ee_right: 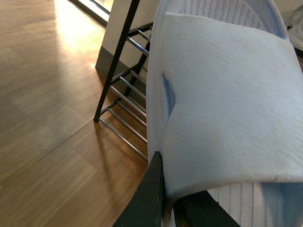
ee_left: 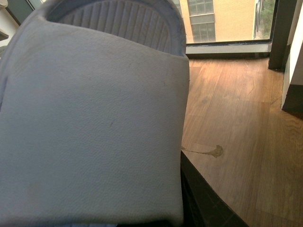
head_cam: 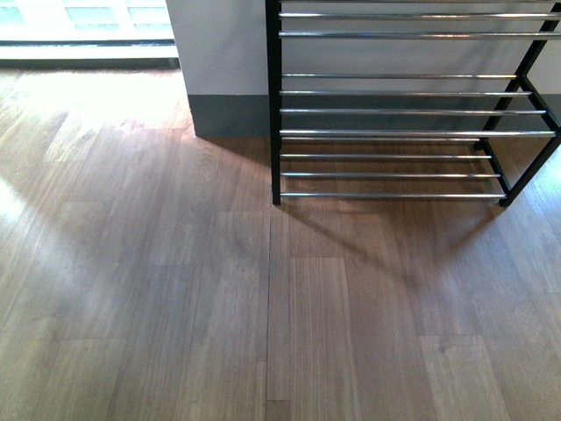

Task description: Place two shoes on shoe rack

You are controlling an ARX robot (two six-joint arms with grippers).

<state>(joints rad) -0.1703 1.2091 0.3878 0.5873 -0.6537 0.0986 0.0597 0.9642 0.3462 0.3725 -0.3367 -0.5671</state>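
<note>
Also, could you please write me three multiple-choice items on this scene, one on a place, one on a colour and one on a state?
1. Where in the front view does the shoe rack stand?
A. Upper right, by the wall.
B. Lower left.
C. Middle of the floor.

2. What colour is the slipper in the right wrist view?
A. Black.
B. Pale blue-grey.
C. Red.

3. How is the right end effector?
A. Open over bare floor.
B. Closed on a rack rod.
C. Closed on the slipper.

Answers:
1 A, its black frame and chrome rods fill that corner.
2 B, its broad band shows pale blue-grey.
3 C, the dark fingers pinch the slipper's edge between them.
</note>
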